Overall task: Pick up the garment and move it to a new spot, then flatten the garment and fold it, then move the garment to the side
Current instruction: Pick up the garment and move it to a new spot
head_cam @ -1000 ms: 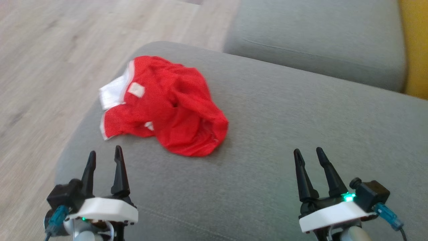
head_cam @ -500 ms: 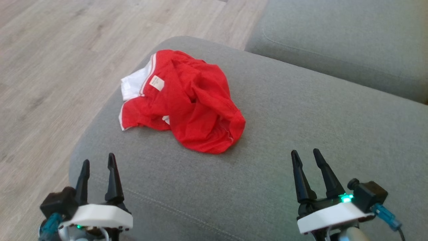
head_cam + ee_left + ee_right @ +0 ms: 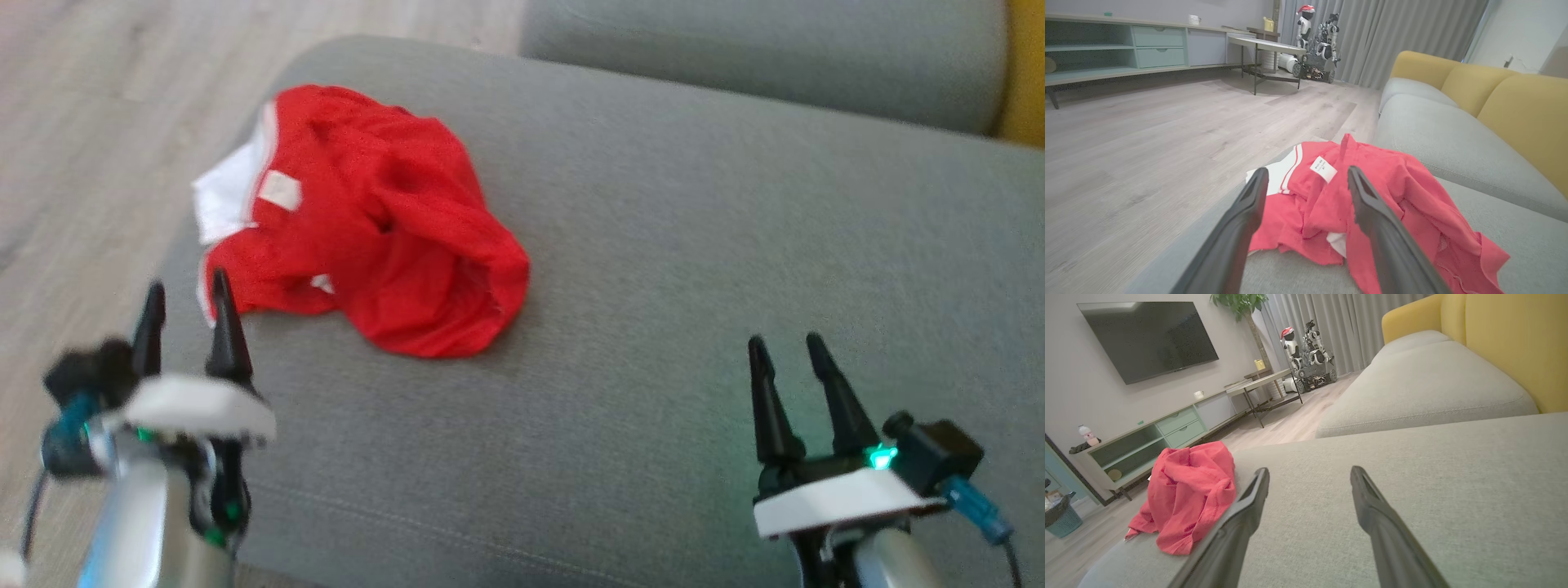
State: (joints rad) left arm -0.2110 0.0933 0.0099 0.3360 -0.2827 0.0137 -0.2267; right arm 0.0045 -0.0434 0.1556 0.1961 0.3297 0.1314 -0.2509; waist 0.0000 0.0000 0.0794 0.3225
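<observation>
Now the left gripper (image 3: 186, 280) draws up to the garment (image 3: 367, 229)

Compared with half a second ago, the left gripper stands nearer the crumpled red garment. Its spread fingertips are just beside the white-trimmed near edge and hold nothing. Contact cannot be told. The garment lies unmoved at the left end of the grey sofa cushion (image 3: 694, 269), by the wooden floor (image 3: 73, 122). The right gripper (image 3: 787, 339) stays over bare cushion, well apart from the cloth, jaws wide and empty. The head camera has shifted.
</observation>
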